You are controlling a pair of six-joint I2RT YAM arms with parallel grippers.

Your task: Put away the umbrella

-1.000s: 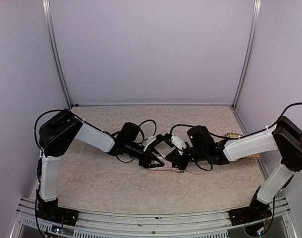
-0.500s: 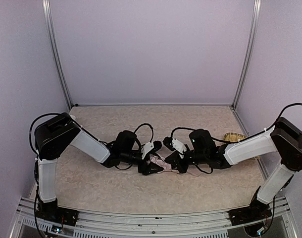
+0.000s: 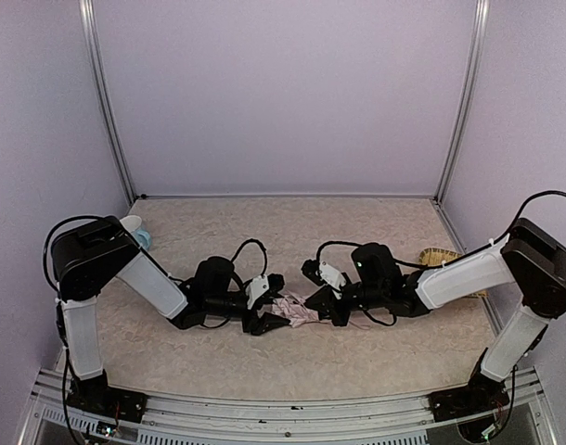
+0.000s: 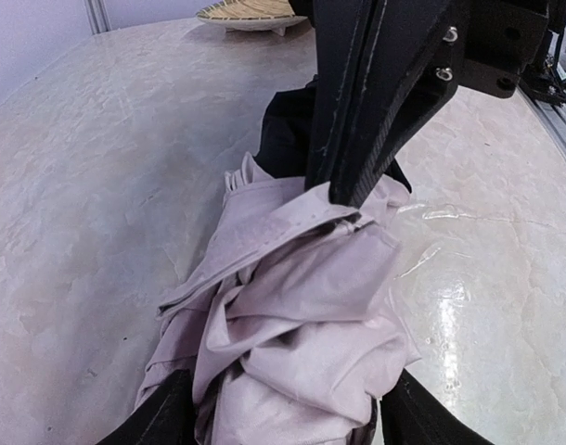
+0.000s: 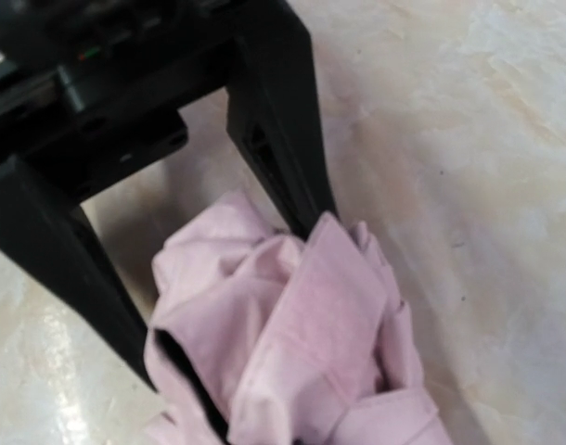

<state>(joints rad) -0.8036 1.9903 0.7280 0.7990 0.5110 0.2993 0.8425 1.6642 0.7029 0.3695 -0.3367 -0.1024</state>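
Observation:
The umbrella (image 3: 294, 310) is a crumpled bundle of pale pink fabric with black lining, low over the table between my two grippers. My left gripper (image 3: 267, 319) is open around one end: in the left wrist view its fingers (image 4: 162, 417) sit on both sides of the bunched fabric (image 4: 302, 315). My right gripper (image 3: 316, 309) holds the other end; its fingers (image 4: 357, 120) are together, pinching the fabric's far edge. In the right wrist view the fabric (image 5: 292, 352) fills the bottom and the left gripper's fingers (image 5: 274, 139) straddle it. Shaft and handle are hidden.
A woven straw mat (image 3: 439, 255) lies at the right side of the table behind my right arm, also at the top of the left wrist view (image 4: 250, 11). A small white and blue object (image 3: 135, 230) sits at the far left. Metal frame posts stand at the back corners.
The right gripper has stayed nearly in place, the left one has moved a little leftward. The pink fabric now shows bunched between them.

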